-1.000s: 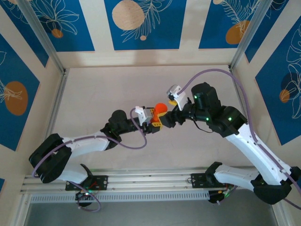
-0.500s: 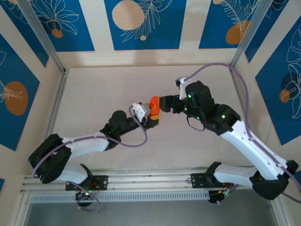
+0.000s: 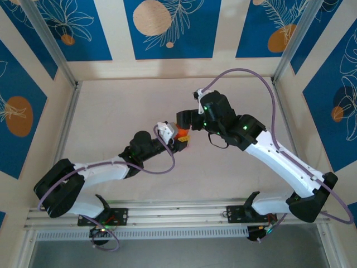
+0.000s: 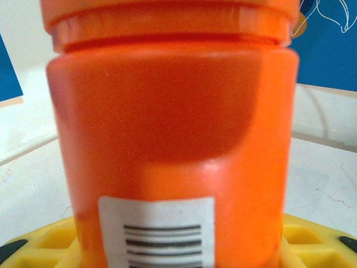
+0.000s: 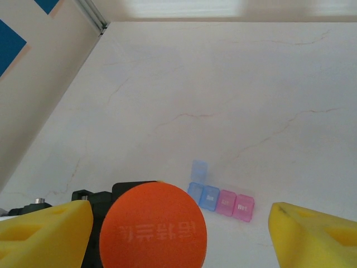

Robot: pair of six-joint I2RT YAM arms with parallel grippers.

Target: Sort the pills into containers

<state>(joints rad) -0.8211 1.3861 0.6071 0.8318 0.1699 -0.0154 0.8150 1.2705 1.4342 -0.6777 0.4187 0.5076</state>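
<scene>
Left tool [image 3: 181, 140] grips orange bottle [image 4: 173, 128], right tool [image 5: 178, 231] seemingly open.

Robotics lab test cell: pale counter [image 3: 111, 111] walled by blue leaf-print panels [image 3: 167, 28] at 12 o'clock; aluminium rail [image 3: 178, 215] at 6 o'clock anchors left arm [image 3: 100, 170] and right arm [image 3: 273, 156].

1. You have a pale cream table [image 3: 111, 111] under the work, its surface crossed by fine hairline cracks [image 5: 184, 116].
2. Cream walls [image 3: 109, 28] stand round it on three sides, hung with blue panels [image 3: 167, 28] that show white leaf outlines and tan or orange discs.
3. Slanted aluminium posts [image 3: 49, 42] mark the two back corners.
4. Along your near edge runs a metal rail [image 3: 178, 207], with a grey floor strip [image 3: 167, 254] below it.
5. The light is soft and even.
</scene>
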